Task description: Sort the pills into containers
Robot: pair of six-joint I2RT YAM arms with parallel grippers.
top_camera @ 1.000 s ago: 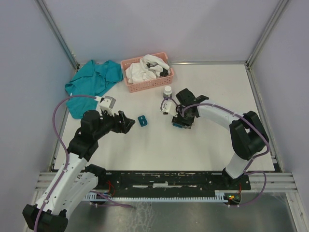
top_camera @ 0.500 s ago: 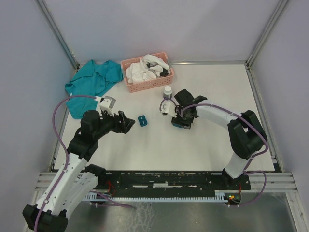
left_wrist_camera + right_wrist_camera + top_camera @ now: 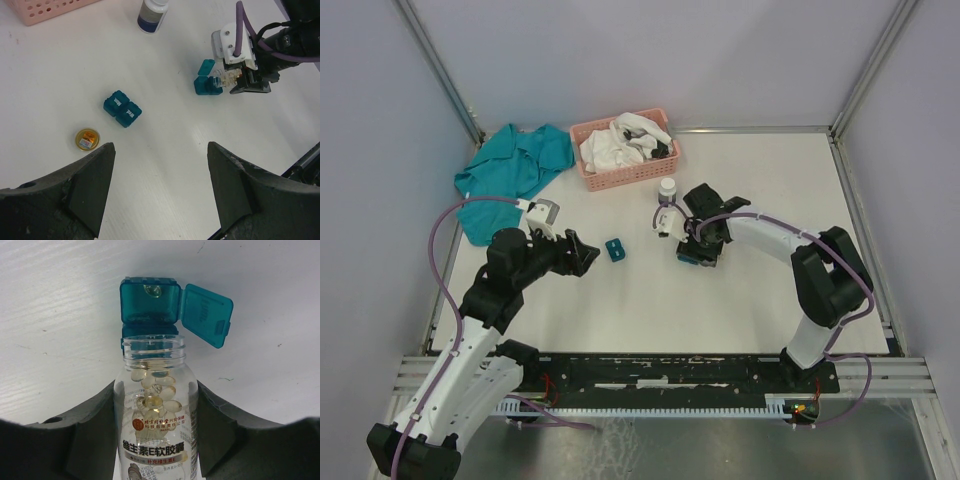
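The right gripper (image 3: pixel 154 390) is closed on a clear bottle (image 3: pixel 154 415) with no cap on it, 1 finger on each side. The bottle is tipped over, with its mouth just at the near edge of the open box (image 3: pixel 150 302). Yellow pills (image 3: pixel 152 390) lie piled inside the bottle toward its neck. The open box is teal and sits on the white table (image 3: pixel 760 190), its lid (image 3: pixel 207 315) flipped out to the side. 1 pill (image 3: pixel 151 289) lies in its compartment.

The left gripper (image 3: pixel 160 147) hangs above the table with its jaws wide and holds nothing. Below it, the shut box (image 3: pixel 122 108), also teal, shows 2 joined lids, well apart from the open box. A gold cap (image 3: pixel 88 139) lies near the shut box.

A white bottle (image 3: pixel 667 190) stands upright behind the right gripper. A pink basket (image 3: pixel 620 178) with white cloth in it sits at the far edge, and a teal cloth (image 3: pixel 515 170) lies beside it.
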